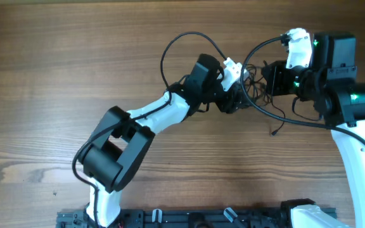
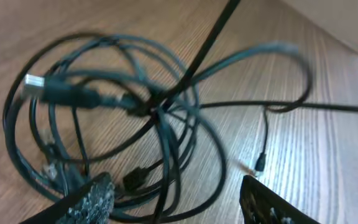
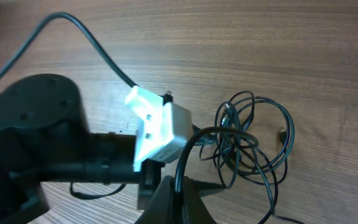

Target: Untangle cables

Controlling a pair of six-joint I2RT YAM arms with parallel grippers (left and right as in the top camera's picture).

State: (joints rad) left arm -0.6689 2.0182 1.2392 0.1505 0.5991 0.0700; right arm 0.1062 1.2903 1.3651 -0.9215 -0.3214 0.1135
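Note:
The cables [image 1: 251,81] are thin black wires, tangled in loose loops above the wooden table between my two grippers. In the left wrist view the knot of loops [image 2: 157,112] lies ahead, with a silver-tipped plug [image 2: 33,79] at the left and a small plug end [image 2: 260,163] at the right. My left gripper [image 2: 179,199] is open, its fingers [image 2: 92,199] astride the nearest loops. My right gripper [image 3: 178,193] is shut on one cable strand [image 3: 183,163], which arcs over towards the bundle [image 3: 253,137]. From overhead, my left gripper [image 1: 236,101] and right gripper [image 1: 262,81] nearly meet.
One loose cable end [image 1: 274,132] trails towards the table's front right. My left arm's thicker black cable [image 1: 182,38] loops above the table behind its wrist. The left wrist's white camera block [image 3: 160,127] sits close in front of my right gripper.

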